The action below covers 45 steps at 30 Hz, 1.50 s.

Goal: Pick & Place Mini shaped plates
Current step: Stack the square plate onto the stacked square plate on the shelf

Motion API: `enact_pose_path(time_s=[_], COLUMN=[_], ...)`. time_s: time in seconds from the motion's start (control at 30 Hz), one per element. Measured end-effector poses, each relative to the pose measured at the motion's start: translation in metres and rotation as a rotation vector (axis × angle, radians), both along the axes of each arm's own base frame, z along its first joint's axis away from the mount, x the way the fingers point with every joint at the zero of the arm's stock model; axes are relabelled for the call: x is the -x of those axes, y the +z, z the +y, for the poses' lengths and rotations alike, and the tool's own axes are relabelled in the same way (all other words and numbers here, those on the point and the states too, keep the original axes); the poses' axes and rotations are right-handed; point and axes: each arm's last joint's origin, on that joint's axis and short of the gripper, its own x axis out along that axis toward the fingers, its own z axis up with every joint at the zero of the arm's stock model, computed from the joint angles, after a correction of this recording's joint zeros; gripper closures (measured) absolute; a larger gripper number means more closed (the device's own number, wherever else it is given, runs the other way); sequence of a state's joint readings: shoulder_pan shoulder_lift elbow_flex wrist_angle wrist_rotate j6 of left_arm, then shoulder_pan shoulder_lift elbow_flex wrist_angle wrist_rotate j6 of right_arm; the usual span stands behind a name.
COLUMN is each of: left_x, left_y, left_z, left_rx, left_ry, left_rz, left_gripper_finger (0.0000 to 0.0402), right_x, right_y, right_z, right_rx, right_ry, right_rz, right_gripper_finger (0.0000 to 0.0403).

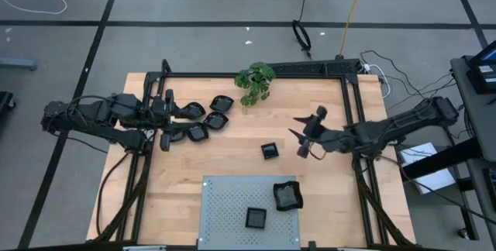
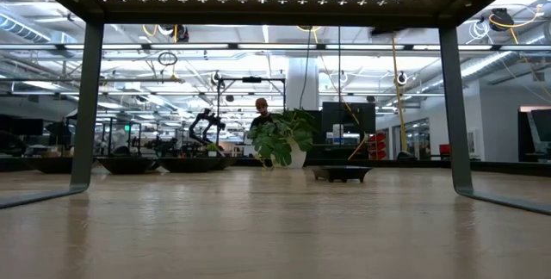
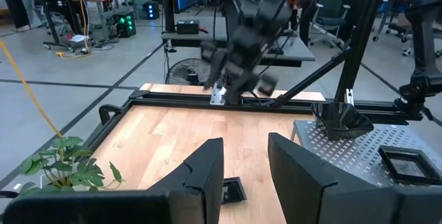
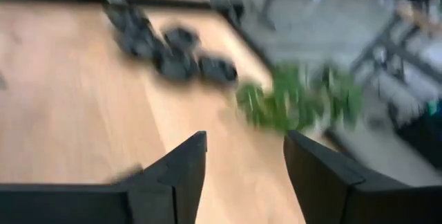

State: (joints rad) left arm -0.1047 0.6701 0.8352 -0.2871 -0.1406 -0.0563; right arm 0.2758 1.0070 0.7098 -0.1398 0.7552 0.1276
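two mini plates (image 1: 287,195) lie on the grey perforated panel (image 1: 225,204), one on bare table (image 1: 269,150), the rest by the left gripper (image 1: 172,111) (empty, fingers parted); the right gripper (image 1: 304,137) hovers open, holding nothing.

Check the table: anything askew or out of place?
Two things. One plate on the grey panel sits tilted at its right edge, unlike the squared-up plate beside it. A lone square plate lies on bare wood mid-table, apart from the cluster.
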Motion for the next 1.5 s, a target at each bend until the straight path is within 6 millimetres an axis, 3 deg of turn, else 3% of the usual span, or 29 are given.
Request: enact_pose_path(time_s=[0.23,0.4,0.63,1.1,1.5], left_x=[0.0,0.0,0.0,0.0,0.0], left_y=[0.0,0.0,0.0,0.0,0.0], left_z=[0.0,0.0,0.0,0.0,0.0], left_rx=[0.0,0.0,0.0,0.0,0.0], left_ry=[0.0,0.0,0.0,0.0,0.0], left_rz=[0.0,0.0,0.0,0.0,-0.001], left_gripper_finger=[0.0282,0.0282,0.0282,0.0282,0.0282], right_x=[0.003,-0.007,-0.021,-0.037,-0.059], right_y=[-0.07,-0.088,-0.115,-0.149,-0.143], right_z=[-0.026,-0.037,-0.048,-0.06,-0.064], right_rx=[-0.206,-0.305,-0.379,-0.366,-0.384], right_ry=[-0.07,-0.039,-0.009,0.066,0.105], right_rz=[0.071,0.013,0.068,0.154,0.082], right_gripper_finger=[0.0175,0.0158,0.0156,0.0156,0.0156])
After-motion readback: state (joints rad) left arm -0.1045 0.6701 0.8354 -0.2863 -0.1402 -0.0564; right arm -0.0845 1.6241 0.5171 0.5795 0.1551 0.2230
